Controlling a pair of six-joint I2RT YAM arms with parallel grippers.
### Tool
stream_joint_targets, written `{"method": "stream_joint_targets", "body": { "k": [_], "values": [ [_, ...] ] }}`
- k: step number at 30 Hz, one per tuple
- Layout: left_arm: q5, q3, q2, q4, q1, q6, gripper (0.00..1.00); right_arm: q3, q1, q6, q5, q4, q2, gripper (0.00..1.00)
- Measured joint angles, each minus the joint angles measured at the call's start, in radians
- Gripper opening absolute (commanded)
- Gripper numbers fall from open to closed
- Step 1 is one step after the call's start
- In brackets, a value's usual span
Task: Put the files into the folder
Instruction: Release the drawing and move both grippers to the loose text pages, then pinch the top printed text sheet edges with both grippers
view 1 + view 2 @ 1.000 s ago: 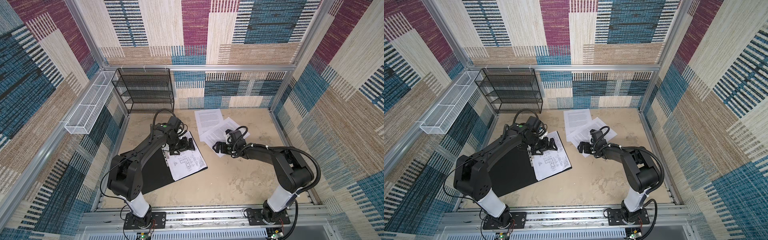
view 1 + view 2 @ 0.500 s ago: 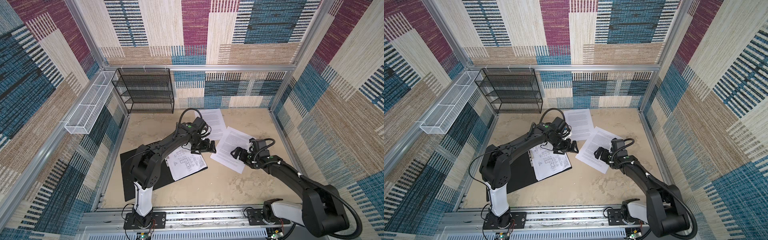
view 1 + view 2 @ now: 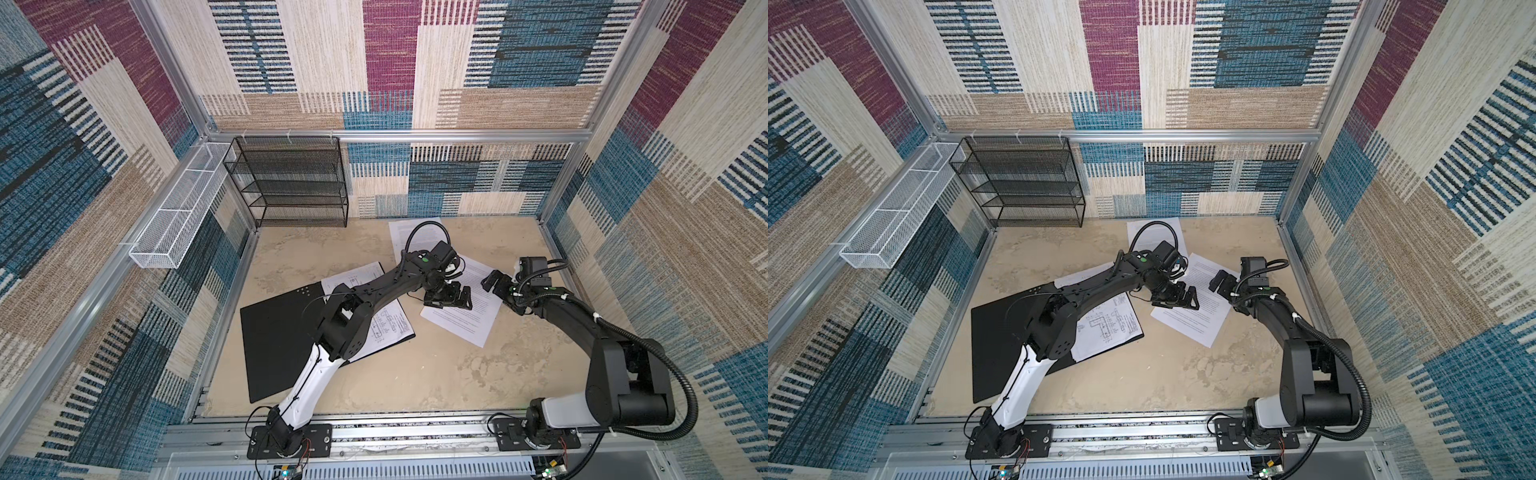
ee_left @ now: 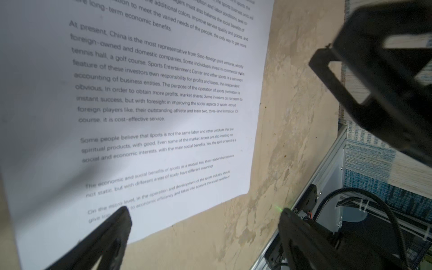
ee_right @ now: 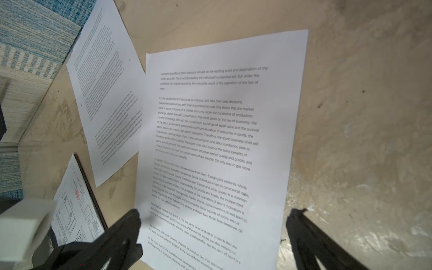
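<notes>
I see my left gripper (image 3: pixel 451 301) and right gripper (image 3: pixel 498 293), both spread wide, flanking a sheet (image 3: pixel 461 326) mid-frame. Its long axis runs upper right to lower left.

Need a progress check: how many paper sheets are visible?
3: drawing sheet on the open folder, text sheet right of it, second text sheet by the back wall. Others may be hidden.

Drawing sheet (image 3: pixel 1105 328) on folder (image 3: pixel 995 345), left of two text sheets (image 3: pixel 1196 321).
</notes>
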Motion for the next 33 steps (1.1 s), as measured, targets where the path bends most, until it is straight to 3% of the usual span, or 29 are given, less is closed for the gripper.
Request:
{"method": "stream_joint_targets", "body": {
  "k": [4, 9, 18, 27, 33],
  "values": [
    [-0.001, 0.054, 0.053, 0.002, 0.002, 0.000, 0.98, -0.060, -0.039, -0.005, -0.028, 0.012, -0.039, 1.00],
    [0.000, 0.011, 0.059, 0.021, 0.002, 0.000, 0.98, -0.122, -0.073, -0.019, -0.078, 0.030, -0.018, 1.00],
    [0.001, -0.151, 0.010, 0.156, 0.006, -0.037, 0.98, -0.127, -0.074, -0.042, -0.163, 0.123, 0.078, 1.00],
    [0.001, -0.167, 0.010, 0.186, 0.009, -0.098, 0.98, -0.160, -0.028, -0.035, -0.258, 0.328, 0.150, 1.00],
    [0.001, -0.170, 0.012, 0.190, 0.010, -0.110, 0.98, -0.228, -0.013, 0.020, -0.373, 0.381, 0.103, 1.00]
  ]
}}
